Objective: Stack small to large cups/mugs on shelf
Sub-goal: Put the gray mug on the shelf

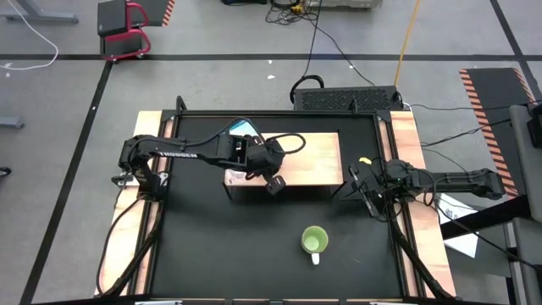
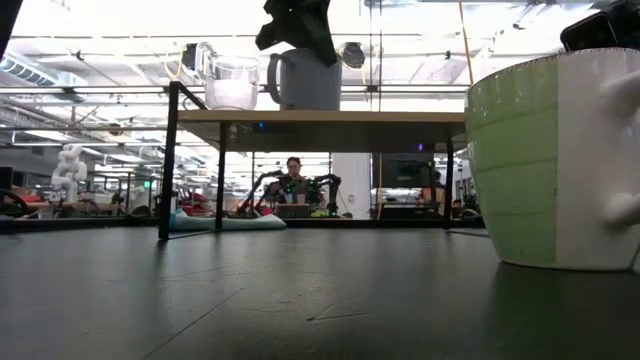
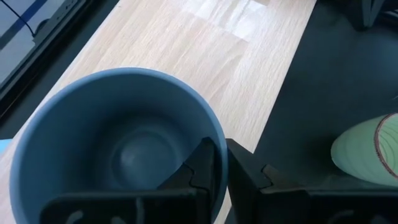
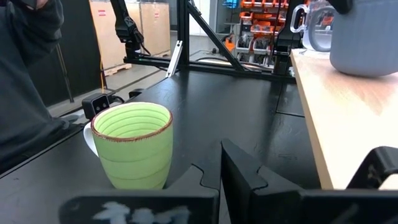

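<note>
The grey-blue mug (image 2: 305,80) is upright at the top of the light wooden shelf (image 1: 309,159), with my left gripper (image 3: 219,169) shut on it from above. Whether its base rests on the plank I cannot tell. The clear glass cup (image 2: 230,84) stands on the shelf top just left of it. The green mug (image 1: 315,241) with a white handle stands on the black table in front of the shelf. My right gripper (image 4: 221,177) is shut and empty near the table's right edge, further back than the green mug (image 4: 132,144). My left gripper holds the grey-blue mug by its rim (image 3: 214,134), pinched with one finger (image 3: 199,171) inside the mug and the other (image 3: 242,174) outside. The fingers come from above, pointing down. The mug sits upright below them.
The shelf's plank (image 3: 211,56) has bare room to the right of the two vessels. The black table (image 1: 229,246) lies in front of the shelf. Cables and a black unit (image 1: 347,97) lie beyond the far edge. A person (image 2: 293,175) sits far behind the table.
</note>
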You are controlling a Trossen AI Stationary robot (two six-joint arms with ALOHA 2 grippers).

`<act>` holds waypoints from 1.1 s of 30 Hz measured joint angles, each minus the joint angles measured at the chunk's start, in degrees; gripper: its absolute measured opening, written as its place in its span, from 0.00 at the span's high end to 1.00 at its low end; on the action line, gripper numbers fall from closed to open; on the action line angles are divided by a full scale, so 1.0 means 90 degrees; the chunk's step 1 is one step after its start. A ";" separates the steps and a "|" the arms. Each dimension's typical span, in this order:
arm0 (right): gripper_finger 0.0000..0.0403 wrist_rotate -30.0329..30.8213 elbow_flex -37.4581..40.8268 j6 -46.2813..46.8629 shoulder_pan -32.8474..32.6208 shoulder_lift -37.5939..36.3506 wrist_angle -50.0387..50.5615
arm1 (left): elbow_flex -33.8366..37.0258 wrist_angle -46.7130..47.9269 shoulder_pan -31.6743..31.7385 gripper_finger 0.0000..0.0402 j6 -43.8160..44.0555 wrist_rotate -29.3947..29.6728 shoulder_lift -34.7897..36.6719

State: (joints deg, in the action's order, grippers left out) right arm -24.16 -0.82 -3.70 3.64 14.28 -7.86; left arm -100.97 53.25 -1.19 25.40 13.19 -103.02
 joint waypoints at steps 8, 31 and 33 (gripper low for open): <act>1.00 -0.0001 0.0000 0.0002 0.0000 0.0000 0.0057 | -0.0007 -0.0004 0.0067 0.92 -0.0002 0.0136 0.0000; 1.00 -0.0001 0.0000 0.0000 0.0000 0.0000 0.0097 | 0.0005 0.0054 0.0127 0.85 -0.0185 0.0034 -0.0005; 1.00 0.0000 0.0000 0.0002 0.0000 0.0000 0.0097 | 0.0005 0.0058 0.0131 0.82 -0.0179 0.0032 -0.0010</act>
State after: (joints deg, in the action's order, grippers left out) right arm -24.16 -0.82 -3.68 3.64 14.28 -6.98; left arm -100.92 53.78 -0.01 23.79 13.47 -103.11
